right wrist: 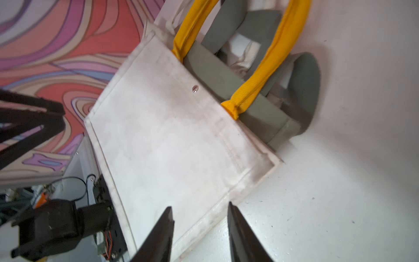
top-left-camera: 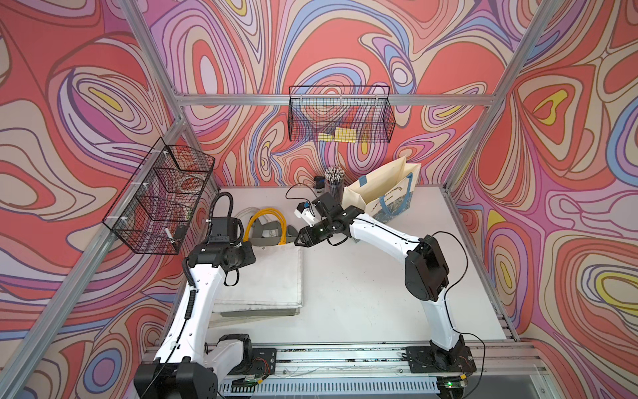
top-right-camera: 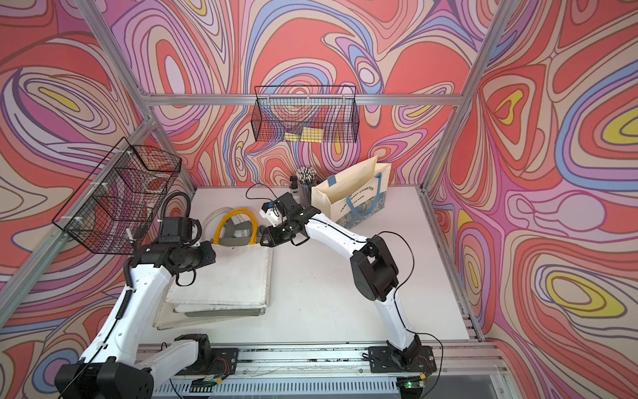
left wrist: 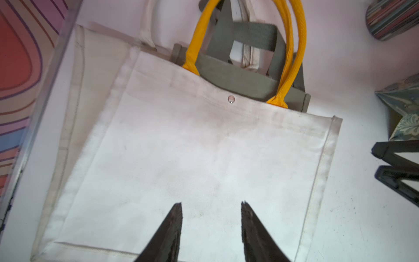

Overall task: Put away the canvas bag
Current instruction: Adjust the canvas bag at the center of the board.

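Observation:
The canvas bag (top-left-camera: 266, 276) (top-right-camera: 228, 276) is white with yellow handles (top-left-camera: 266, 224). It lies flat on top of a stack of bags at the table's left. In the left wrist view the canvas bag (left wrist: 192, 147) fills the frame, snap button facing up. My left gripper (left wrist: 212, 203) (top-left-camera: 251, 256) hangs part open well above the bag's cloth, near its upper left corner, with nothing between its fingers. My right gripper (right wrist: 199, 205) (top-left-camera: 297, 240) is open over the bag's right edge (right wrist: 226, 199), close to the upper right corner, and holds nothing.
A grey bag (left wrist: 238, 77) and another white bag (top-left-camera: 241, 319) lie under the canvas bag. A standing paper bag (top-left-camera: 383, 193) and a pencil cup (top-left-camera: 334, 183) are at the back. Wire baskets hang on the back wall (top-left-camera: 340, 115) and left wall (top-left-camera: 162, 200).

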Action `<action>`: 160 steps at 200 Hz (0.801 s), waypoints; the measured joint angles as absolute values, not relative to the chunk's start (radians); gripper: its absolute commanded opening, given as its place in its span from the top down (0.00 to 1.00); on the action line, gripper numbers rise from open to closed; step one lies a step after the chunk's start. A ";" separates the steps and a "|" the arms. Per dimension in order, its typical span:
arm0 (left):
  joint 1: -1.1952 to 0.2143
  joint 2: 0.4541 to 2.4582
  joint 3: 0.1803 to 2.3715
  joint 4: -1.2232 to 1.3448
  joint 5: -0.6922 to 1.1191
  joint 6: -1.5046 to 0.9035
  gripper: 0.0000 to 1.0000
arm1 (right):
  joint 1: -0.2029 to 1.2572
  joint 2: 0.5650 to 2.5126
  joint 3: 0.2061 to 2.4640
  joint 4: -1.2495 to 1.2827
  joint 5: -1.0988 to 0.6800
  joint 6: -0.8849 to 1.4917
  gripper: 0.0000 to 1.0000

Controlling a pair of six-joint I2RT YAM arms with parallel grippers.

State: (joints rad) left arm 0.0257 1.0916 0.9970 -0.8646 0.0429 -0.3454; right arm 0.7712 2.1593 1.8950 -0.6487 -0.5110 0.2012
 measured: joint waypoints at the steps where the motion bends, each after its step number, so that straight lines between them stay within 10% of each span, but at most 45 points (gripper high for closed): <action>1: 0.026 1.092 0.994 -0.862 0.044 -0.346 0.55 | 0.773 2.160 1.895 -0.650 -0.510 0.199 0.64; 160: 0.019 1.447 0.857 -0.718 -0.052 -0.354 0.56 | 0.839 2.384 2.060 -0.849 -0.425 0.094 0.66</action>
State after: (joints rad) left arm 0.0185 1.4471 0.8570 -0.7177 -0.0525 -0.3538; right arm 0.8391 2.3836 2.0602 -0.8486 -0.4248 0.0944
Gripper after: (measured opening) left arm 0.445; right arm 0.340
